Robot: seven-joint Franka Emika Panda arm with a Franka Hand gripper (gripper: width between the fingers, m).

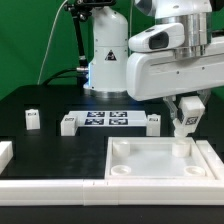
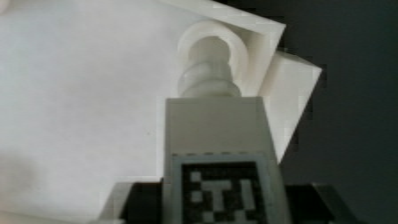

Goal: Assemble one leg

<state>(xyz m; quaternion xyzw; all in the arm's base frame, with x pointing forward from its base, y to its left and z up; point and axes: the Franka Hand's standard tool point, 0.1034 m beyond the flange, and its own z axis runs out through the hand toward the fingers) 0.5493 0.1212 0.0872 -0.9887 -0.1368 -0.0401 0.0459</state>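
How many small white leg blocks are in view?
4. Two legs sit at the exterior view's left of the marker board, one at its right, one in the gripper. Others could hide behind the arm.

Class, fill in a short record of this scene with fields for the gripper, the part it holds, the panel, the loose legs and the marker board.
Gripper: gripper shut on the leg
Held leg: upright, above a corner socket of the panel
Panel: white, flat on the table
Loose legs: three, standing apart on the table
Marker board: marker board flat, between two loose legs
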